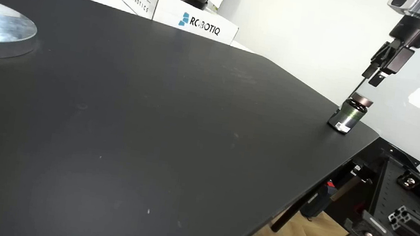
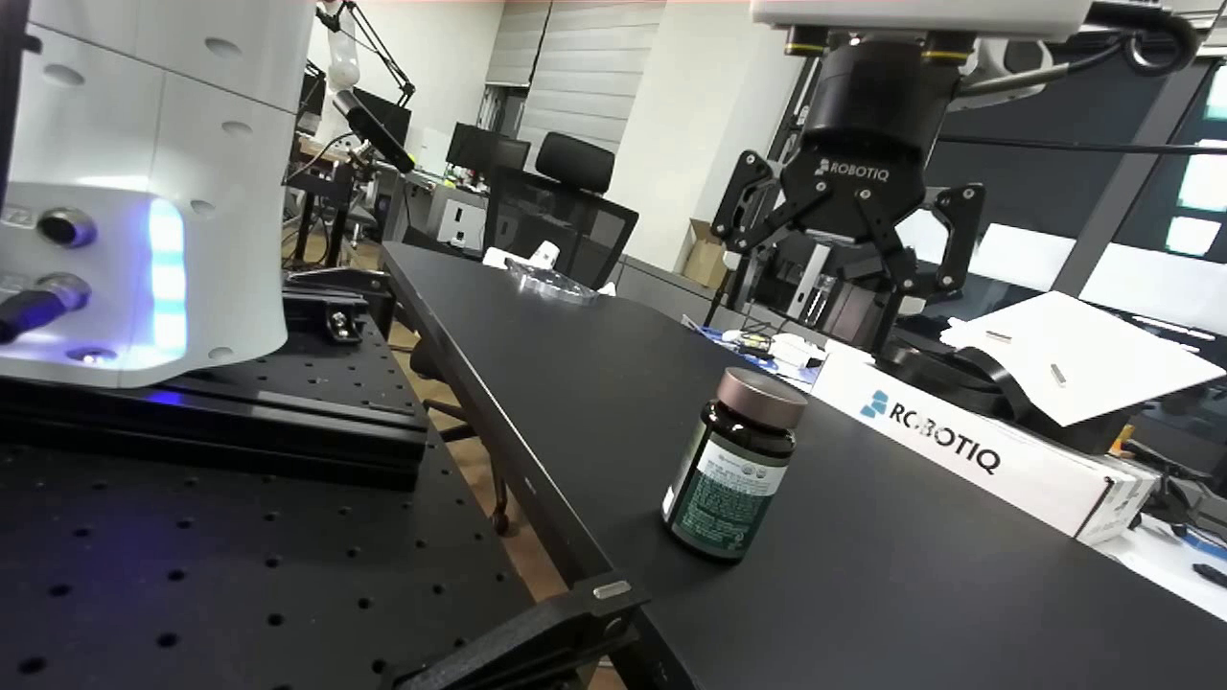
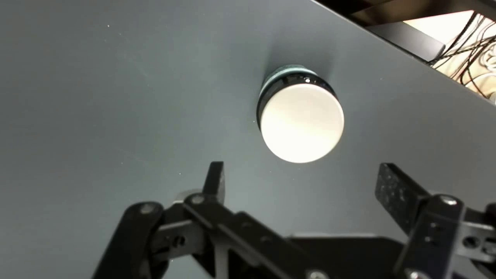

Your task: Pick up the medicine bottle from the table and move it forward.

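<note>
- Bottle (image 2: 730, 479) is found upright on the table (image 2: 863, 575), near its edge
- It is judged stiff, light, slightly slick, breakable if glass; a grip across its sides, below the cap (image 2: 762, 399), is advised
- Gripper (image 3: 303, 181) is poised higher than the bottle, pointed down; its fingers (image 3: 396, 193) are spread wide, nothing is grasped, contact is not made

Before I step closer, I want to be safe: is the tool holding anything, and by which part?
Nothing is held: the tool is open, apart from the bottle, which stands on the table.
</note>
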{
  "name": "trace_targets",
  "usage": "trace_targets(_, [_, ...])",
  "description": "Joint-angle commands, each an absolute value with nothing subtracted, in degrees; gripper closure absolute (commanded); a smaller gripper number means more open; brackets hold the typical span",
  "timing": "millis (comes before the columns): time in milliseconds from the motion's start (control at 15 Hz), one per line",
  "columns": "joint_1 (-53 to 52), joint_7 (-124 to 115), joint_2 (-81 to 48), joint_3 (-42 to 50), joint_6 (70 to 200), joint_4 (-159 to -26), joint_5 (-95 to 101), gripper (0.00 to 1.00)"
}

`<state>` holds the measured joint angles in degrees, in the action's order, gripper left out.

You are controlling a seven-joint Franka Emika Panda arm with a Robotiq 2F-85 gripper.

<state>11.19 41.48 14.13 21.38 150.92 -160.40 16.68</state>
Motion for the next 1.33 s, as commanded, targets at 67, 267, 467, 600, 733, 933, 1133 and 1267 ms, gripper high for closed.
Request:
trace_targets(67, [13.0, 44.5, 10.3, 21.3, 153.5, -160.4, 15.8, 0.00])
trace_targets(267, [13.8, 46.2, 8.7, 21.4, 153.8, -160.3, 15.3, 0.00])
trace_targets(467, [14.3, 48.0, 7.3, 21.3, 154.5, -160.3, 14.1, 0.00])
trace_targets(600, [14.4, 49.1, 6.4, 21.1, 155.1, -160.3, 13.3, 0.00])
trace_targets(733, [14.4, 50.1, 5.5, 21.0, 156.2, -160.3, 12.4, 0.25])
trace_targets(933, [14.1, 52.3, 4.8, 20.8, 157.0, -160.3, 9.9, 0.49])
trace_targets(1133, [13.3, 54.9, 6.1, 20.0, 156.0, -160.2, 6.3, 0.64])
trace_targets(1267, [12.3, 55.8, 7.9, 18.9, 155.0, -160.0, 3.8, 0.64])
